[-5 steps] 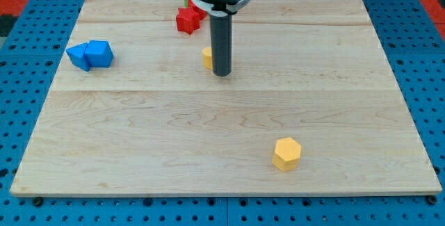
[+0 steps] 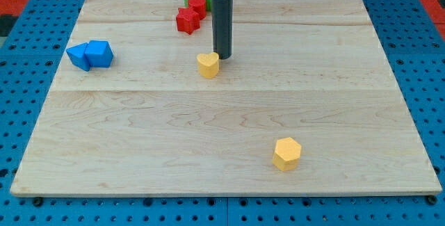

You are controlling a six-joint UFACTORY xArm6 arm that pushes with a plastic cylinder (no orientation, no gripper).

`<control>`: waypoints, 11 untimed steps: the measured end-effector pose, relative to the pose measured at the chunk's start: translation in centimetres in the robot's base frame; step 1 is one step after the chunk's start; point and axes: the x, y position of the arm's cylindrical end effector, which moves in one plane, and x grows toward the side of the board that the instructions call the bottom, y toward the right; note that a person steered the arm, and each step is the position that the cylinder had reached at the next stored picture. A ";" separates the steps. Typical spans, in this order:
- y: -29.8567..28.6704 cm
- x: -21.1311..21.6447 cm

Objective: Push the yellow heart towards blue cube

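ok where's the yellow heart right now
The yellow heart sits in the board's upper middle, just at the view's left of my tip, below the red blocks, with the blue cube far off toward the view's left.

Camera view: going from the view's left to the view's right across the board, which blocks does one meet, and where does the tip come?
Blue blocks → red blocks → yellow heart → my tip, just right of the heart and above it in the view → yellow hexagon. The green block overlaps the red ones, so I leave it out.
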 end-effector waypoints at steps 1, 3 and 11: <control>1.8 1.9; -4.6 -1.1; -9.0 3.7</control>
